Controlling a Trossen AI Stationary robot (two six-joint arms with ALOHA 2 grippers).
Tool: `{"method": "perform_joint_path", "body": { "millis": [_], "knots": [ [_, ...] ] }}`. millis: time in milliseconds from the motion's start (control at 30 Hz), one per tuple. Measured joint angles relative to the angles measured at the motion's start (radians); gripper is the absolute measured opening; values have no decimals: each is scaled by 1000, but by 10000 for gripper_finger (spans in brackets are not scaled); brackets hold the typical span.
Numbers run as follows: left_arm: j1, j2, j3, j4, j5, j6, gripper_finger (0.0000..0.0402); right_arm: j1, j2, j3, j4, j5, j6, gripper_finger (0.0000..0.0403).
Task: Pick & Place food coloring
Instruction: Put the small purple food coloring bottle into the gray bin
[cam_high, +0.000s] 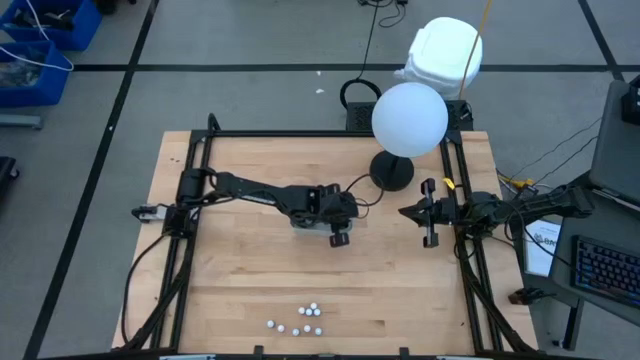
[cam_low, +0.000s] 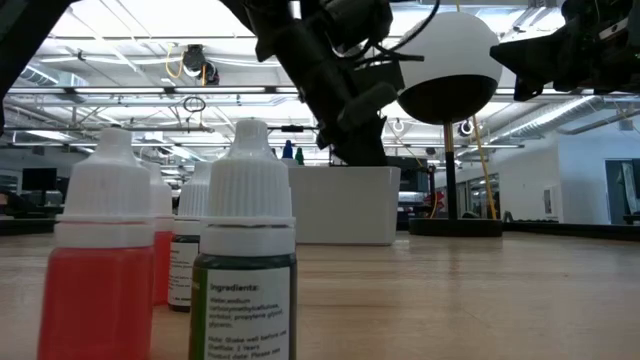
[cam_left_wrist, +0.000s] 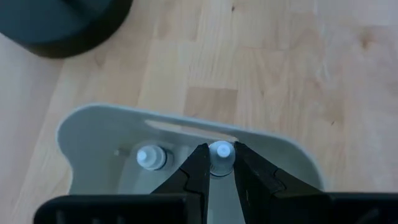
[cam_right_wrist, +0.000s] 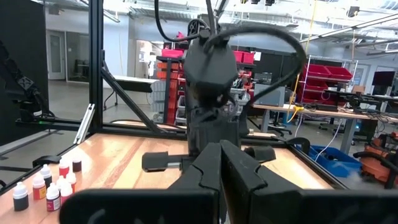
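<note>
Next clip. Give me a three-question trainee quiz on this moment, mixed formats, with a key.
1. True or false: the left gripper is shut on a bottle over the white tray.
2. Where do the remaining bottles stand?
A. on the near part of the table, away from both arms
B. inside the tray
C. under the right gripper
3. Fill in: a second bottle already stands ____ the tray.

Key: 1 true; 2 A; 3 in.
</note>
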Motion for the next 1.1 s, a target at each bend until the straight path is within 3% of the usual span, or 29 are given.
{"method": "perform_joint_path", "body": {
  "millis": [1100],
  "knots": [
    [0,45,-11,20,-10,-4,61,0,0,0,0,0,0,0]
  ]
}}
